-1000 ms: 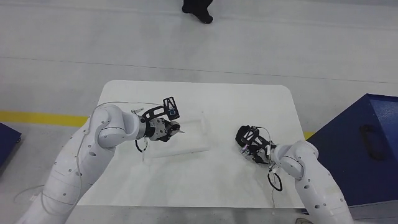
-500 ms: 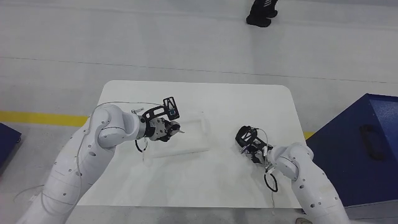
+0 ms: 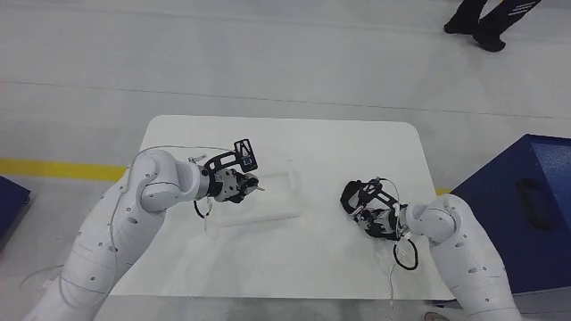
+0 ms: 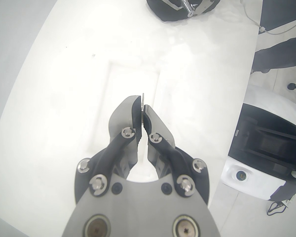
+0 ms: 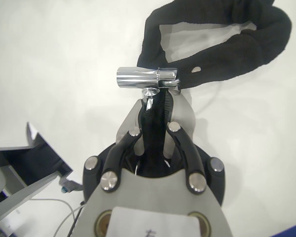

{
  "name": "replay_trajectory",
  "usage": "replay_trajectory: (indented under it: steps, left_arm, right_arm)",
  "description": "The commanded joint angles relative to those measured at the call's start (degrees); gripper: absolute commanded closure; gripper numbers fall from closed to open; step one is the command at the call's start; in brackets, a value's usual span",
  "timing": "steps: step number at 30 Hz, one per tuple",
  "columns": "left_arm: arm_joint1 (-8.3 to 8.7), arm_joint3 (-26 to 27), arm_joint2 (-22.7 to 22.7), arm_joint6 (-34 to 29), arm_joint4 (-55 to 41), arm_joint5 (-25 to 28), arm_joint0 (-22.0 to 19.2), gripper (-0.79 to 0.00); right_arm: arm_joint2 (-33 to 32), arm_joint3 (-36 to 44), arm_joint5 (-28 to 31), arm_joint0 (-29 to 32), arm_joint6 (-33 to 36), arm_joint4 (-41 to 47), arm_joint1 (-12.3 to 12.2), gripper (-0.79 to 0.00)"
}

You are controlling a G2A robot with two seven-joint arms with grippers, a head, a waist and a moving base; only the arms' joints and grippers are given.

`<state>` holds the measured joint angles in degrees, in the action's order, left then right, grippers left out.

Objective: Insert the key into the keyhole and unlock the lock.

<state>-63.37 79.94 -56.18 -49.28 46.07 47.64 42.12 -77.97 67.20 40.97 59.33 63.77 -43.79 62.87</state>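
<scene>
key is a thin flat metal blade, light and stiff, slick on its faces, so it could twist in a weak pinch; the left gripper has its fingers closed on it near the tips, the blade's edge poking out beyond them, above a shallow white tray on the table. lock looks heavier: a hard, shiny chrome barrel joined to a floppy black cloth-covered loop that sags onto the table, so the barrel end is the place to hold. the right gripper is clamped just behind the barrel, where it meets the loop, well apart from the key. right wrist view shows the barrel side-on, its end face hidden; left wrist view looks at that end face from afar, though the keyhole is too small to make out
</scene>
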Motion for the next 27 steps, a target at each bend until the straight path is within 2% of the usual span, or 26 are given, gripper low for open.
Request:
replay_trajectory:
  steps: [1,5,13,18,25,26,27]
  left_arm:
    - [0.00,0.0,0.0,0.0,0.0,0.0,0.0,0.000]
    - [0.00,0.0,0.0,0.0,0.0,0.0,0.0,0.000]
    - [0.00,0.0,0.0,0.0,0.0,0.0,0.0,0.000]
    - [0.00,0.0,0.0,0.0,0.0,0.0,0.0,0.000]
    - [0.00,0.0,0.0,0.0,0.0,0.0,0.0,0.000]
    - [0.00,0.0,0.0,0.0,0.0,0.0,0.0,0.000]
    - [0.00,0.0,0.0,0.0,0.0,0.0,0.0,0.000]
  right_arm:
    - [1.2,-2.7,0.4,-1.2,-0.8,6.4,-0.6,0.000]
    - [5.8,-6.1,2.4,-3.0,-2.8,17.1,-3.1,0.000]
    - [17.0,-7.1,3.9,-5.7,-4.4,35.4,-10.0,0.000]
    - [22.0,-9.0,2.5,-9.1,-2.9,34.1,-12.9,0.000]
    - [22.8,-8.6,3.3,-11.1,-3.8,27.8,-14.3,0.000]
    - [22.9,-7.7,3.0,-11.0,-3.5,26.7,-14.5,-0.025]
    - [23.0,-6.8,2.8,-10.8,-3.3,26.1,-14.6,-0.188]
